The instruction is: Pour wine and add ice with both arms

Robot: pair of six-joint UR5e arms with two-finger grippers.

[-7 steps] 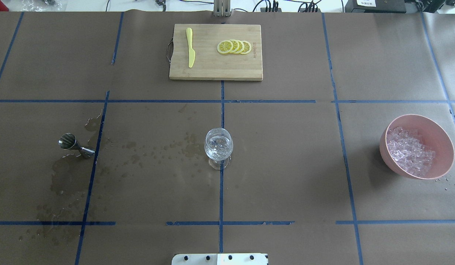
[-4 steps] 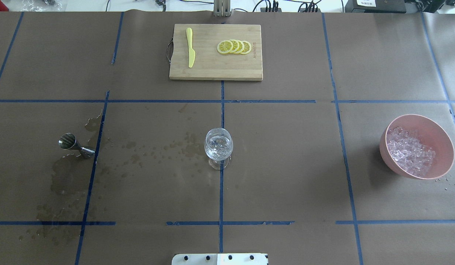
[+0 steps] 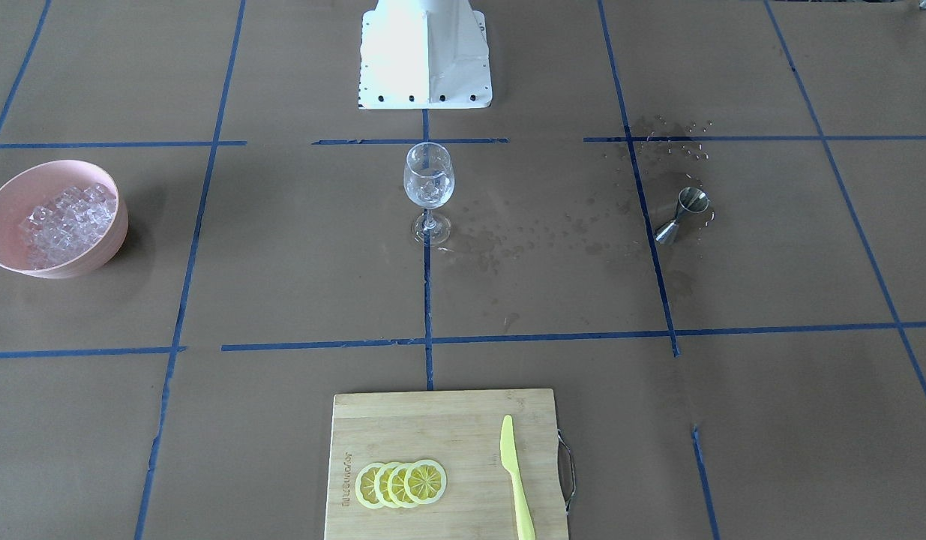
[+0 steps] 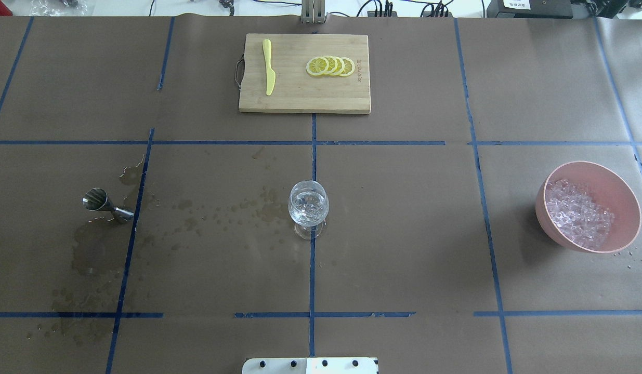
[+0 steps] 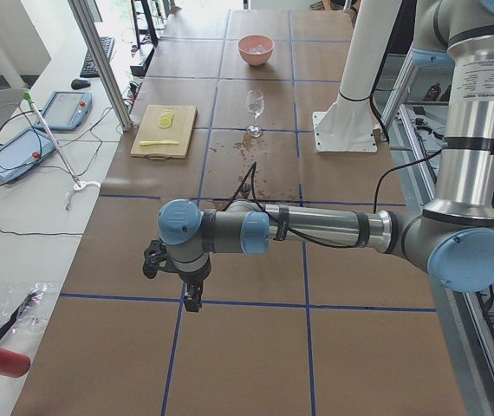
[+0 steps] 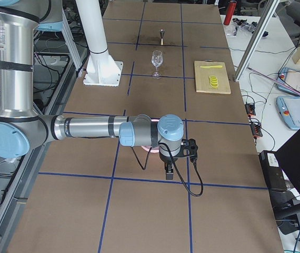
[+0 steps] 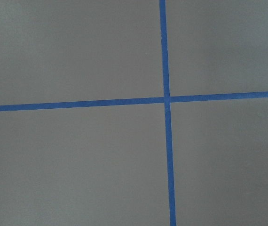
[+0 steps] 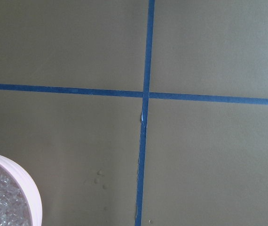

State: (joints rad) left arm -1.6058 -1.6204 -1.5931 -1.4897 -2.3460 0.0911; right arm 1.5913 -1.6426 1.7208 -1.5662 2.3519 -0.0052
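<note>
Ice [image 4: 578, 218] is heaped in the pink bowl [image 4: 626, 205] at the table's right. More cubes are seen in the wine glass [image 4: 309, 209], stood upright at centre; wine is not told apart from them. Left gripper [image 5: 191, 299] and right gripper [image 6: 169, 171] are held above the table. Finger opening cannot be told; both grasp nothing.
</note>
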